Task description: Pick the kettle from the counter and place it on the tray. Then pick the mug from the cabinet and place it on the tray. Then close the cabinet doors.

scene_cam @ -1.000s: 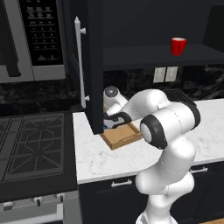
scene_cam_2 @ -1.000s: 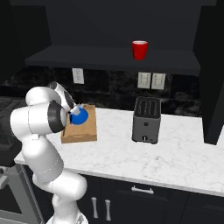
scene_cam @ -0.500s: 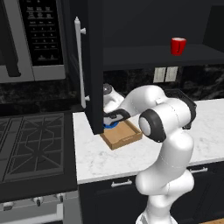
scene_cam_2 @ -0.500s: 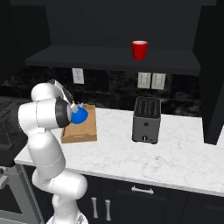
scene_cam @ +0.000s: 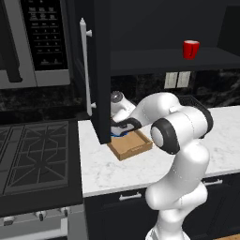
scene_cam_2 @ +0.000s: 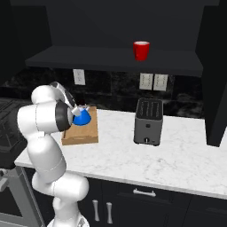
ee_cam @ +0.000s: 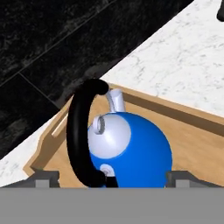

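the cabinet (scene_cam_2: 115, 62) is seen open across the far wall, its black door (scene_cam: 96, 70) swung out toward the near side at the left of the bench (scene_cam_2: 177, 146), which runs white and speckled beneath it. the toaster (scene_cam_2: 148, 121) is stood on the bench right of the middle. the tray (scene_cam_2: 81, 132) is laid on the bench at the left, near the wall, and the kettle (ee_cam: 127, 148) is seated upright inside it, its black handle (ee_cam: 83, 135) arched over the top. the hand (ee_cam: 109, 179) is held just over the kettle with its fingertips spread wide to either side of the blue body, apart from it, so nothing is gripped. the mug (scene_cam_2: 141, 50) is stood on the cabinet shelf, well above the hand and off to its right; an up-and-right reach is judged to be needed next.
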You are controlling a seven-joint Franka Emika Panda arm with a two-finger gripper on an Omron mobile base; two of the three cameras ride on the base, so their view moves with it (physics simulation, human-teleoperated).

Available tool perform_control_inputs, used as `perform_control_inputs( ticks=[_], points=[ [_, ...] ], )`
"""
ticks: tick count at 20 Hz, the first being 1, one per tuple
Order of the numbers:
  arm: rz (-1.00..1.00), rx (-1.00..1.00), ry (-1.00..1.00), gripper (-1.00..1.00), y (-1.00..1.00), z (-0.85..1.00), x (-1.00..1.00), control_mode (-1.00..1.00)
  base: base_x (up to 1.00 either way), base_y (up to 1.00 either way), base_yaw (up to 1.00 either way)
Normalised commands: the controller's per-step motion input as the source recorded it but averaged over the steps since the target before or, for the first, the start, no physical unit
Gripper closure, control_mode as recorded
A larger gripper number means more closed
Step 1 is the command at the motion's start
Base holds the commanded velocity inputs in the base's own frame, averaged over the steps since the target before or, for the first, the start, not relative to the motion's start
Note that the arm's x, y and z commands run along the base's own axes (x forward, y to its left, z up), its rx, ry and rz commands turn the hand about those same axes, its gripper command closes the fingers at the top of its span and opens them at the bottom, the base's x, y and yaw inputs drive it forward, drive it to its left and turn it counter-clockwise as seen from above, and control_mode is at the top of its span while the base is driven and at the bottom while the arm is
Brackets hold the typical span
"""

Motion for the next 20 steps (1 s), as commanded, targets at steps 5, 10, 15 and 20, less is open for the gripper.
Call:
perform_control_inputs(
  ticks=[5,10,15,20],
  points=[
    [0.00,-0.01,0.03,-1.00,-0.01,0.46,-0.71,-1.00,0.00,0.00,0.00],
    [0.03,-0.13,0.06,-1.00,0.00,0.90,-1.00,-1.00,0.00,0.00,0.00],
    [0.12,-0.23,0.10,-1.00,-0.41,0.38,-0.69,-1.00,0.00,0.00,0.00],
    [0.24,0.00,0.00,-1.00,-0.86,0.16,-0.46,-1.00,0.00,0.00,0.00]
  ],
)
